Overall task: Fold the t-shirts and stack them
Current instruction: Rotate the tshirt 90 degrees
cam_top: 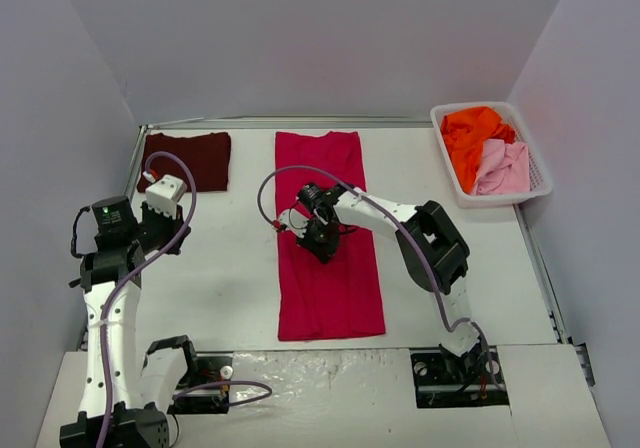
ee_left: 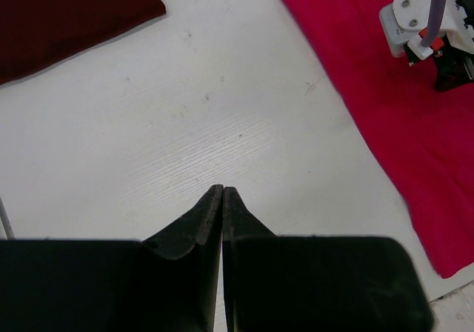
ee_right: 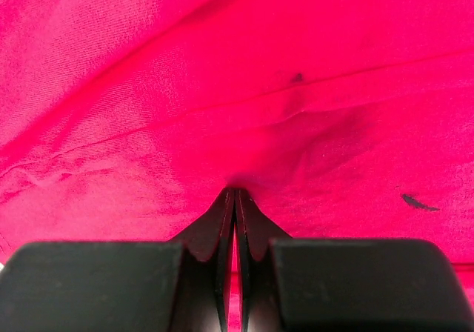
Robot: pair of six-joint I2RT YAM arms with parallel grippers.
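Note:
A crimson-red t-shirt (cam_top: 330, 288) lies flat as a long strip in the middle of the table, and it fills the right wrist view (ee_right: 222, 87). My right gripper (cam_top: 322, 246) (ee_right: 235, 193) is shut, its tips pressed onto the cloth near the strip's middle, where the fabric puckers. A dark maroon t-shirt (cam_top: 190, 160) (ee_left: 67, 13) lies folded at the back left. My left gripper (cam_top: 165, 226) (ee_left: 222, 191) is shut and holds nothing, over bare table between the two shirts. Orange (cam_top: 472, 133) and pale pink (cam_top: 505, 168) t-shirts lie crumpled in the basket.
The white mesh basket (cam_top: 540, 183) stands at the back right by the wall. Grey walls close in the table on three sides. From the left wrist, the right arm's white wrist block (ee_left: 415, 17) shows over the red shirt.

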